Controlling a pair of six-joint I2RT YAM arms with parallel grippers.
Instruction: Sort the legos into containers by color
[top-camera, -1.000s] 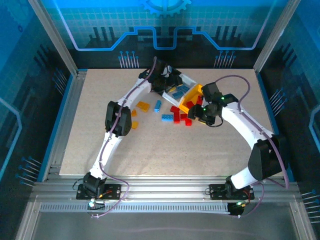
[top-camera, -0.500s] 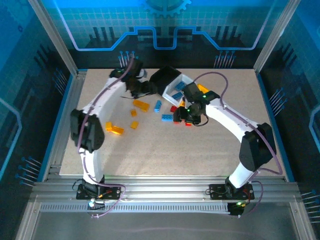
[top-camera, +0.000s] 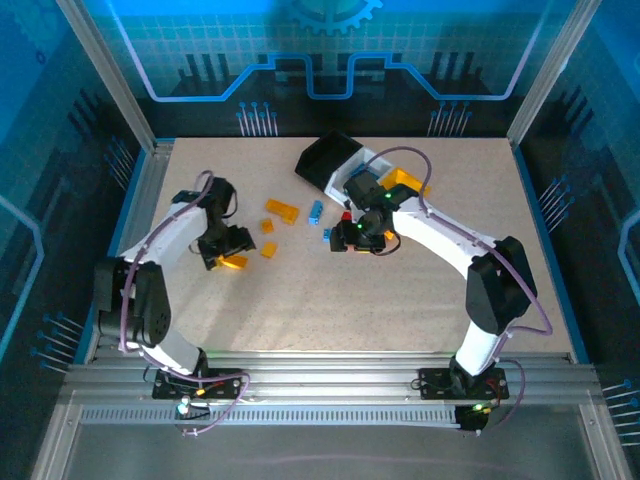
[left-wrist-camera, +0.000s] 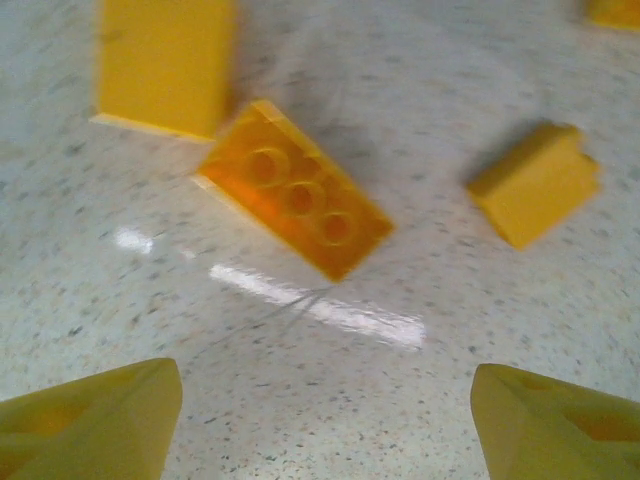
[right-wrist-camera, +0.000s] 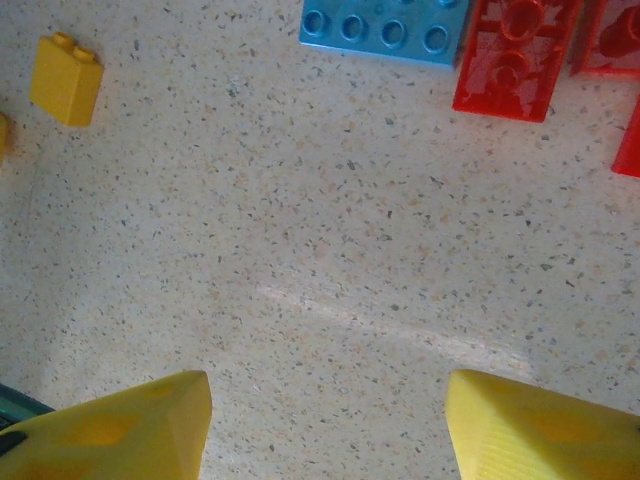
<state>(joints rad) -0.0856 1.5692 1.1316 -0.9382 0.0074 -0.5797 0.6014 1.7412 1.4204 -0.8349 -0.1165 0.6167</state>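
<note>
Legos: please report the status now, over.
Left gripper open, empty, orange brick just ahead. Right gripper open, empty, blue brick and red brick ahead. No obstacle seen.

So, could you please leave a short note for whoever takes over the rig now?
Left gripper: open, empty, over an upturned orange brick.
Right gripper: open, empty, near a blue brick and a red brick.
Black bin, white bin and yellow bin stand together at the far side.
Done: cannot tell; the bins' contents are unclear.
Left: orange, blue and red bricks lie loose on the table.
</note>
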